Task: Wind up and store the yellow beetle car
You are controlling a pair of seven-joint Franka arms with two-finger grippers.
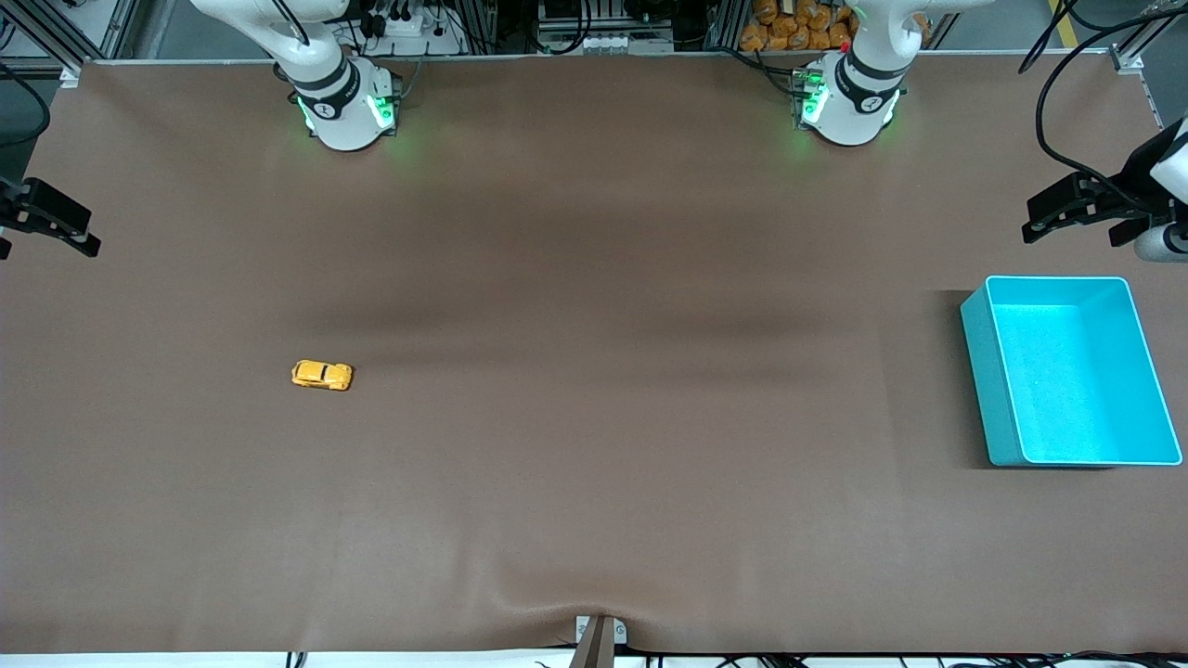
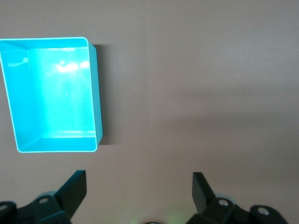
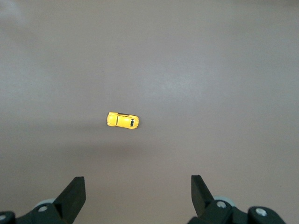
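Observation:
The yellow beetle car [image 1: 322, 375] is tiny and stands on its wheels on the brown mat toward the right arm's end of the table. It lies side-on to the front camera. In the right wrist view the car [image 3: 122, 121] lies far below my right gripper [image 3: 136, 186], which is open and holds nothing. That right gripper [image 1: 85, 232] hangs high at the table's edge. My left gripper [image 2: 138, 186] is open and empty too, up over the left arm's end of the table [image 1: 1032, 218], just beside the turquoise bin [image 2: 92, 93].
The turquoise bin [image 1: 984, 371] is an open box with nothing in it, at the left arm's end of the table. The brown mat [image 1: 594, 417] has a small ripple at its edge nearest the front camera. Both arm bases stand along the opposite edge.

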